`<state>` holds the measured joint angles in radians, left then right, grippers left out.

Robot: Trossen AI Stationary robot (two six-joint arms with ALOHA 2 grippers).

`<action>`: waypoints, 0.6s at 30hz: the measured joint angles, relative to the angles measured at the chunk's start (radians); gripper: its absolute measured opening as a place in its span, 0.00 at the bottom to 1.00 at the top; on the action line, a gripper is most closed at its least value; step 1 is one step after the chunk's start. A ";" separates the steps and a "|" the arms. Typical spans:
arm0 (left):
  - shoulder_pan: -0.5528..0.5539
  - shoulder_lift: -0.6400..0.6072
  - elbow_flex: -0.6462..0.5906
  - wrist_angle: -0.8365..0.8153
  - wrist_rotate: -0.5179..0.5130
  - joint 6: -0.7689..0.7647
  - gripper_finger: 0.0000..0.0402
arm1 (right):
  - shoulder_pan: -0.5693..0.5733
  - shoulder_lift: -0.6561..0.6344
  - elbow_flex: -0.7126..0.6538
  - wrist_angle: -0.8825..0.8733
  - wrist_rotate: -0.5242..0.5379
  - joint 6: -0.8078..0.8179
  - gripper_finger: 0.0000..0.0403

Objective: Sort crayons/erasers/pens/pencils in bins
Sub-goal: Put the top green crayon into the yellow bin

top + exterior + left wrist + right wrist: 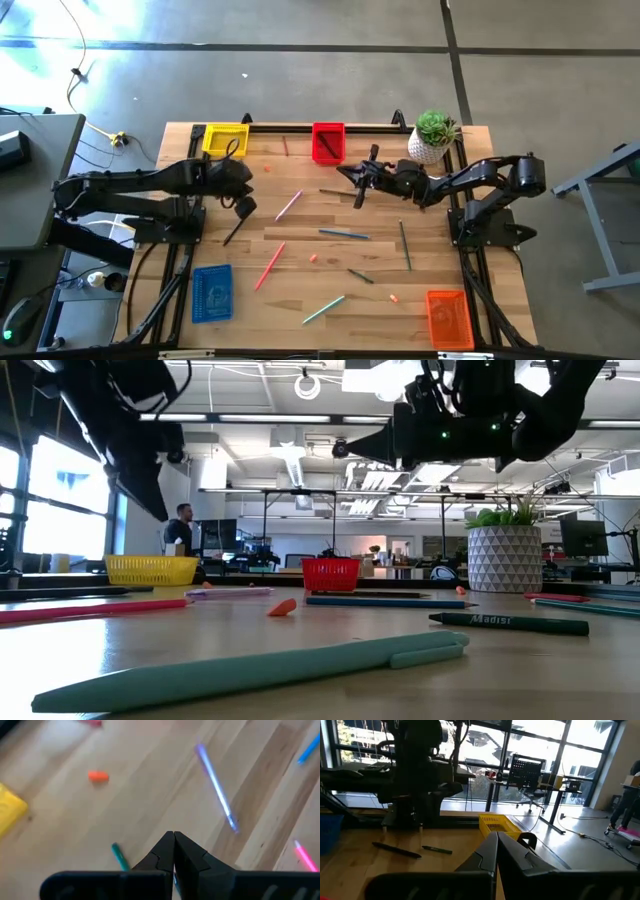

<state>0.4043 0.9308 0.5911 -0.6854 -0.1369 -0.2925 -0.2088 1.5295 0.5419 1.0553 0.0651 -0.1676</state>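
Four bins sit on the desk: yellow bin (225, 138) and red bin (327, 141) along the far edge, blue bin (212, 292) and orange bin (448, 317) along the near edge, apparently long sides running far-to-near. Left gripper (243, 207) and right gripper (352, 175) hover closed, empty.
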 joint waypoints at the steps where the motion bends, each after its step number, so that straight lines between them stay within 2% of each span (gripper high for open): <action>1: 0.024 0.019 0.000 -0.003 0.019 0.011 0.00 | -0.005 0.000 0.000 -0.001 -0.018 -0.008 0.00; 8: 0.127 0.145 0.000 -0.016 0.079 0.034 0.03 | -0.014 0.000 0.000 -0.011 -0.093 -0.035 0.00; 13: 0.158 0.236 0.000 -0.014 0.151 0.034 0.12 | -0.014 0.000 0.000 -0.064 -0.115 -0.055 0.00; 18: 0.138 0.293 0.000 -0.015 0.204 -0.012 0.22 | -0.015 0.000 0.000 -0.095 -0.127 -0.085 0.00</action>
<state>0.5424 1.2241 0.5907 -0.7008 0.0671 -0.3045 -0.2241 1.5299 0.5419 0.9603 -0.0617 -0.2522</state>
